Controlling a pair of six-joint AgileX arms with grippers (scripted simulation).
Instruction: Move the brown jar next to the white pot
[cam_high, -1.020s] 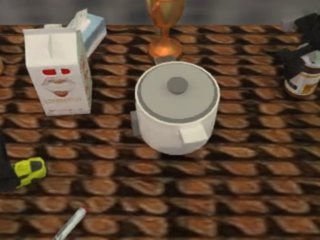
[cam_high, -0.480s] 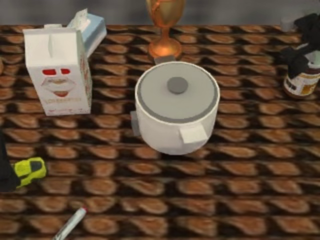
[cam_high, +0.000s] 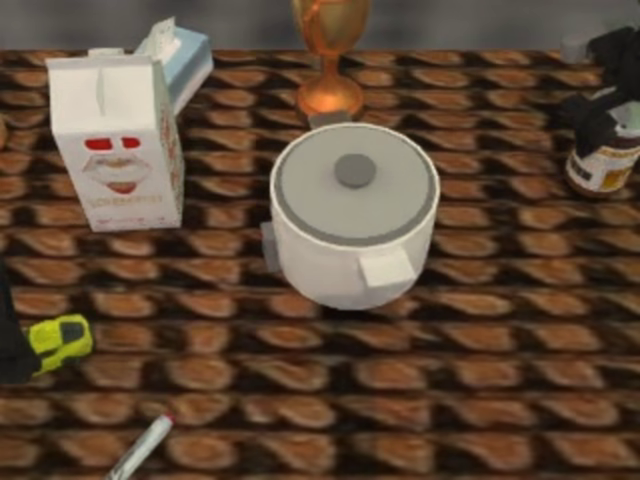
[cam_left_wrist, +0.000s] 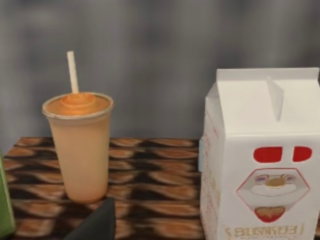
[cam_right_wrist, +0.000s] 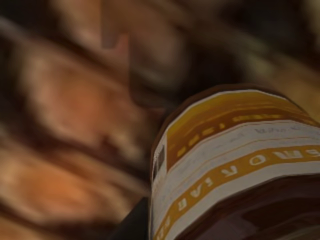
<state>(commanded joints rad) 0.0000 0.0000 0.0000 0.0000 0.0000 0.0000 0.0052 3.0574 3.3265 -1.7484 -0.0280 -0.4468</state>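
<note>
Item: small dark-brown cylindrical jar (cam_high: 603, 160) with white lid and white-and-orange label, upright, clasped between right gripper (cam_high: 607, 112) fingers near the worktop's right edge. Destination: large round white lidded pot (cam_high: 353, 214), well apart. Handling: carry level, set down just beside the pot. Left gripper (cam_high: 14, 340) parked, fingers' state cannot be told.

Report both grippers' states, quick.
Left gripper: out of sight, arm parked at the table's left edge.
Right gripper: shut on the brown jar, far right.
</note>
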